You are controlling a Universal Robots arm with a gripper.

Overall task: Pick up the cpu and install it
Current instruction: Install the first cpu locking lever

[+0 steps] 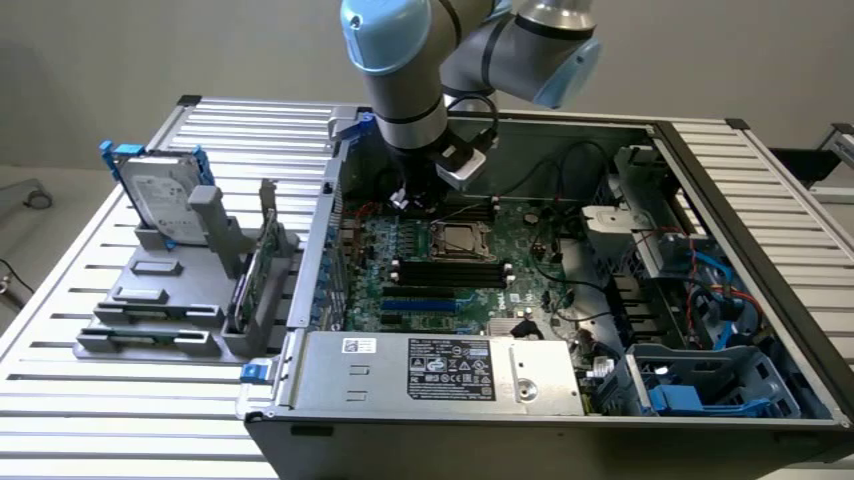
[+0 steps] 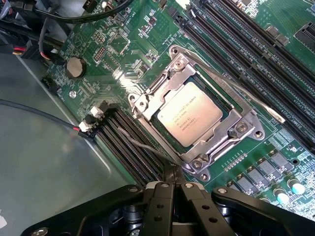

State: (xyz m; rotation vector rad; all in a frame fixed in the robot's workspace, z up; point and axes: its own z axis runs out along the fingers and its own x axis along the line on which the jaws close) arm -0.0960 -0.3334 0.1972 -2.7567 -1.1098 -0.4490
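Two fingers [image 2: 167, 189] of the gripper [image 2: 173, 171] are pressed together, close above the green motherboard [image 2: 101, 73]. In the exterior view, the cpu [image 2: 189, 119] lies at four o'clock from them, seated flat inside the metal socket frame [image 2: 147, 101].

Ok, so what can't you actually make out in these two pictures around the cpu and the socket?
Wrist view: print on the cpu, too small to read.
Wrist view: whether the gripper, jaws shut, pinches the thin lever; its tips cover the lever's end.
Exterior view: the socket frame, too small to read the print on the cpu inside it.
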